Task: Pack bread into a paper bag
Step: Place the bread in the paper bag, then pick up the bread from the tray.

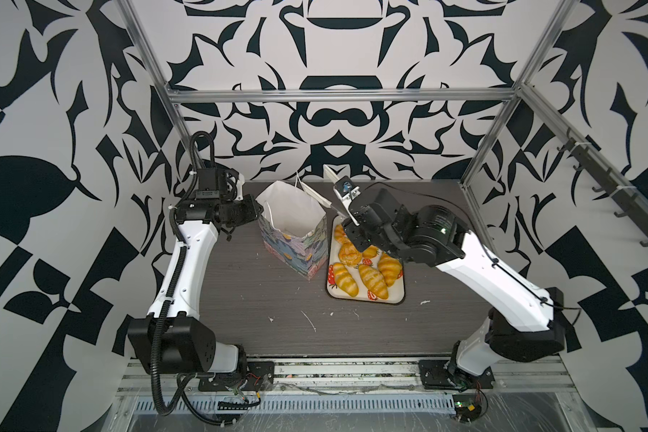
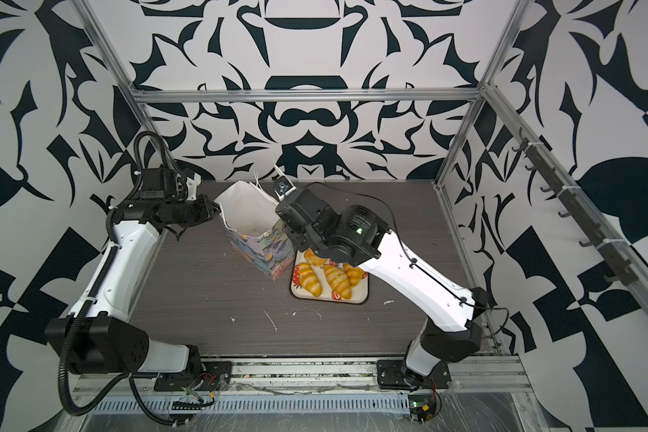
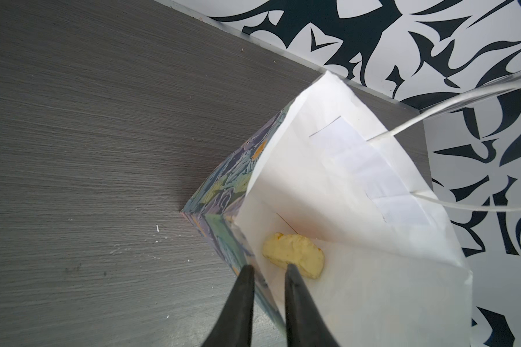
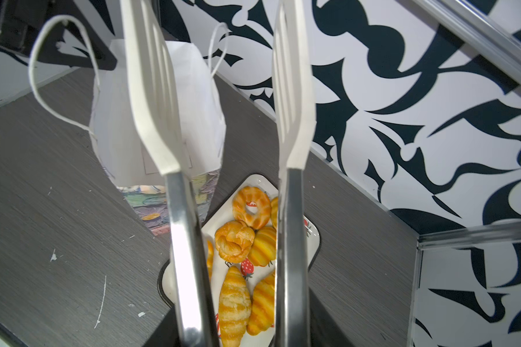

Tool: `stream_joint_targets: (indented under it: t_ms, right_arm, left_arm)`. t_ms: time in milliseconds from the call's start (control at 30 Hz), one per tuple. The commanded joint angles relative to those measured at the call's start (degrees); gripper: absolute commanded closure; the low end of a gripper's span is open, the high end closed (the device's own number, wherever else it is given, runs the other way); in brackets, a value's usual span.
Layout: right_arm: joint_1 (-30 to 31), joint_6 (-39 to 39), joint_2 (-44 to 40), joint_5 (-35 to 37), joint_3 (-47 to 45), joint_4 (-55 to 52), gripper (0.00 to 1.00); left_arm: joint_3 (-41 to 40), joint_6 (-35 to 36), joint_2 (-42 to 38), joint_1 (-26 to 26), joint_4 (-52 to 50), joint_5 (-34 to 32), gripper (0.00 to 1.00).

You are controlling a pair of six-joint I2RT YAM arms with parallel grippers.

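Grey wood-grain tabletop carries everything in both top views; the paper bag stands upright, mouth open, at 9 o'clock of the tray, just beside it; bread lies on the tray; the left arm bends at the elbow, forearm level toward 3 o'clock, left claw at the bag's rim; the right arm leans toward 10 o'clock over the tray, right claw clasping tongs. Left wrist view: fingers clenched astride the bag's wall; one bread piece lies inside. Right wrist view: tongs' blades spread, empty, above bag and tray.
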Motion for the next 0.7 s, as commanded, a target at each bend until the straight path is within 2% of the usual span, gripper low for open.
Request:
stream_joint_targets:
  t_ms: [0,400,667]
  right_arm:
    - [-3.2,2.42,-3.82,2.01,-3.23,1.71,0.5]
    - [-14.6,6.3,-9.96,-2.71,-17.36,2.34,0.5]
    - [-22.06,6.53,-10.73,-8.24,-25.65,5.96,0.5]
  left_arm:
    - [1.85,0.28,1.27,-0.23,-1.51,-0.27,0.79]
    - [3.73,0.43,3.5,-0.23,-1.53,-0.5,0.79]
    - [2.59,0.43,1.39,-0.32,-1.59,-1.27,0.73]
